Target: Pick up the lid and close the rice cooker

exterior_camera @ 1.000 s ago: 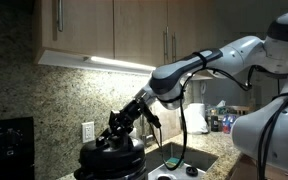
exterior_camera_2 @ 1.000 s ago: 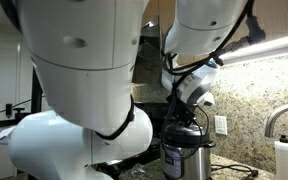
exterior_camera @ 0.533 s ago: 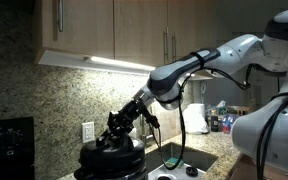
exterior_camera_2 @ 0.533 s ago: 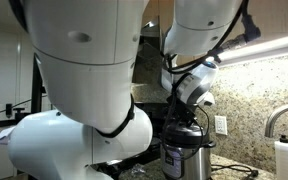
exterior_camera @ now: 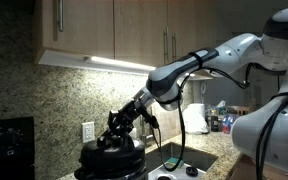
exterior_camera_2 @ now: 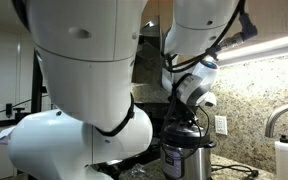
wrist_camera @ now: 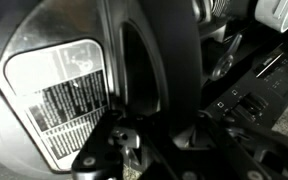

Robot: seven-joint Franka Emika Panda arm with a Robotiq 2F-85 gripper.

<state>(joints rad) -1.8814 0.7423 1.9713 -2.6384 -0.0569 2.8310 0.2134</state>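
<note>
The rice cooker (exterior_camera: 112,165) stands on the counter by the granite backsplash; in an exterior view its steel body (exterior_camera_2: 184,160) shows below the arm. The black lid (exterior_camera: 112,150) lies on top of the cooker. My gripper (exterior_camera: 115,135) reaches down onto the lid's top handle, as both exterior views (exterior_camera_2: 185,128) show. In the wrist view the lid (wrist_camera: 24,40), with a white printed label, fills the left and middle of the frame. Its dark handle (wrist_camera: 174,60) runs down between my gripper's (wrist_camera: 169,140) jaws, which look closed on it.
A sink (exterior_camera: 189,160) lies beside the cooker, with bottles (exterior_camera: 220,120) behind it. A wall outlet (exterior_camera: 87,130) and a black appliance (exterior_camera: 6,145) are near the cooker. A faucet (exterior_camera_2: 276,118) and a soap bottle (exterior_camera_2: 282,160) stand nearby. Cabinets hang overhead.
</note>
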